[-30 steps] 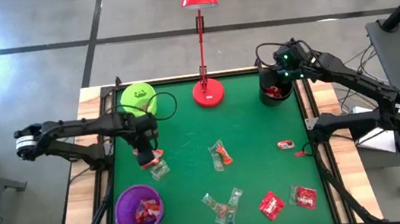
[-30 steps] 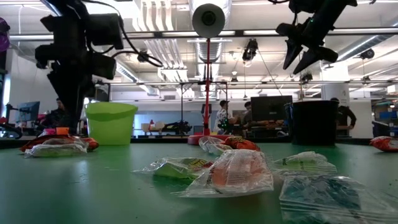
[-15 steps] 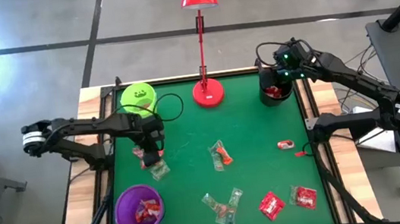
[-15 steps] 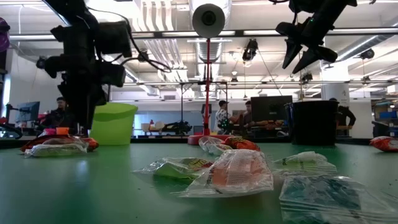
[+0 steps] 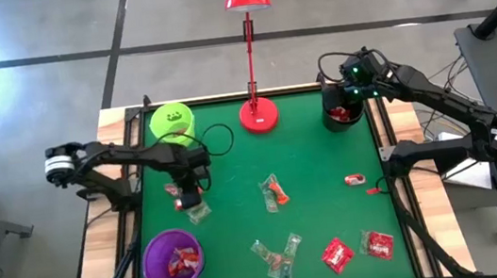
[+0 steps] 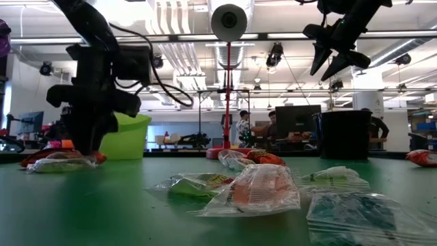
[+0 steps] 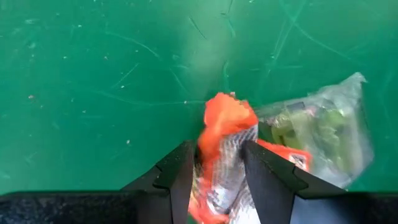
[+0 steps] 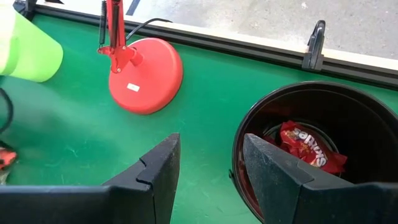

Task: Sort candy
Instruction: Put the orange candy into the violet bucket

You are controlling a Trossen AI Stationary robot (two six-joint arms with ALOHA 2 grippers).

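Your left gripper [image 5: 183,202] is down at the table's left side, between the lime-green cup [image 5: 171,123] and the purple cup [image 5: 172,259]. Its jaws are part open around an orange sweet [image 7: 225,149], which fills the gap between the fingers in the left wrist view. A clear greenish sweet [image 7: 323,134] lies right beside it on the green table [image 5: 308,160].

Your right gripper [image 5: 346,97] hangs above the black cup [image 8: 311,143] at the far right corner, jaws apart and holding nothing. You can see a red sweet [image 8: 306,146] lying inside that cup.

The rest of the candy is spread over the table: one orange-and-clear piece [image 5: 274,193] near the middle, two clear greenish ones [image 5: 277,254] toward the near edge, two red packets [image 5: 357,249] at the near right, and a small red one [image 5: 356,180] by the right edge. More red sweets [image 5: 184,260] sit in the purple cup. The red lamp [image 5: 258,114] stands at the far edge.
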